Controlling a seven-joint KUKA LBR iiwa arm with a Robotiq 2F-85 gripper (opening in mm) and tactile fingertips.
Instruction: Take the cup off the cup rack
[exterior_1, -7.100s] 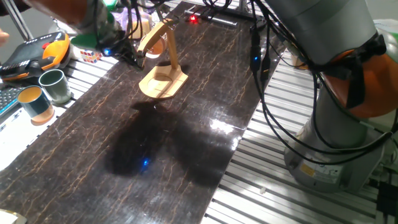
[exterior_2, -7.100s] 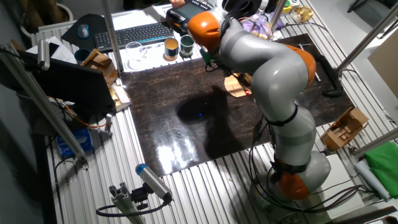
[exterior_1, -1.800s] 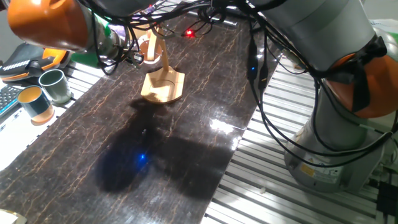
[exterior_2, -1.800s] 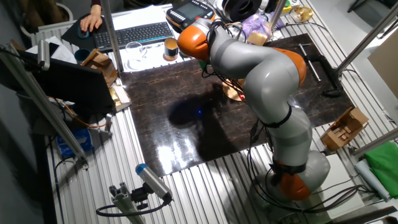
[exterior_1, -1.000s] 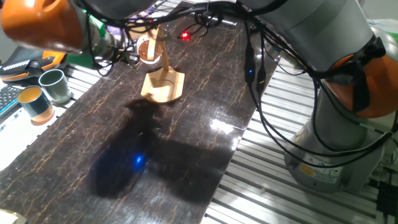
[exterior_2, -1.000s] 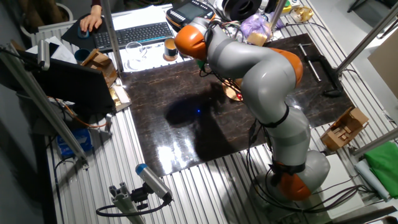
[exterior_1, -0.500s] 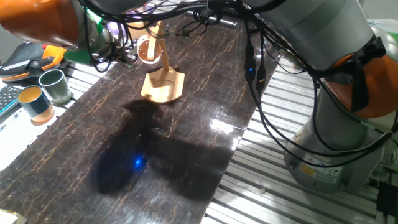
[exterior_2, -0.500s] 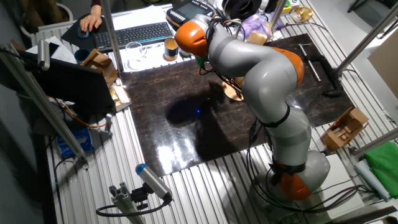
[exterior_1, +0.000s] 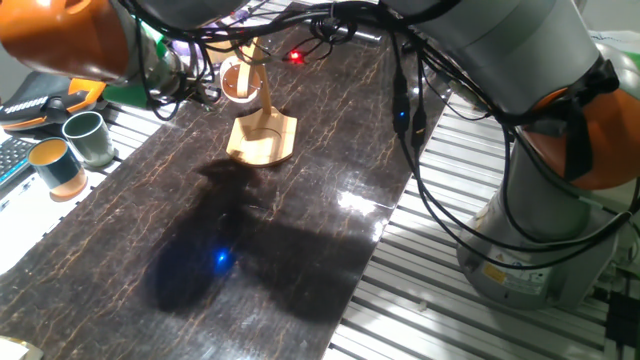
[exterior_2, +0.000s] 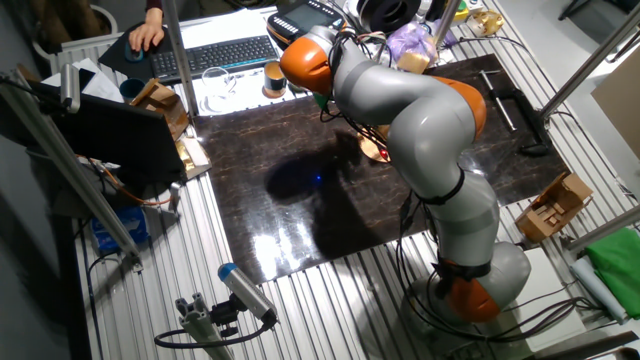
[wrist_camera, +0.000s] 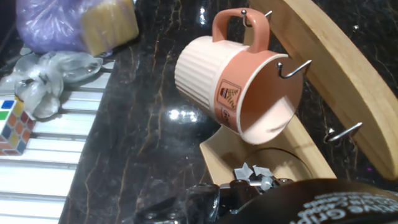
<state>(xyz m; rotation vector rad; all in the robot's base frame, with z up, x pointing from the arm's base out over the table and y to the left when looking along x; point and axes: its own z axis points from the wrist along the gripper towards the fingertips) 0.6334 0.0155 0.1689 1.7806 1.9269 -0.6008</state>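
Now we are seeing the cup (wrist_camera: 236, 84) hanging by its handle on the cup rack (wrist_camera: 323, 74); it seems light, rigid, breakable. Gripping the ribbed wall looks best; fingers shut.

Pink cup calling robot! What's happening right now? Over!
Gripper shut, fingers visible. Cup hanging by its handle on a hook of the cup rack, not gripped. Nothing between hand and cup.

You saw the cup (wrist_camera: 236, 87) hung by its handle on the top hook of the cup rack (wrist_camera: 323, 68), tilted, above the rack's base. Left of the rack, off the table (exterior_1: 300, 230), stood two other cups (exterior_1: 72, 150).
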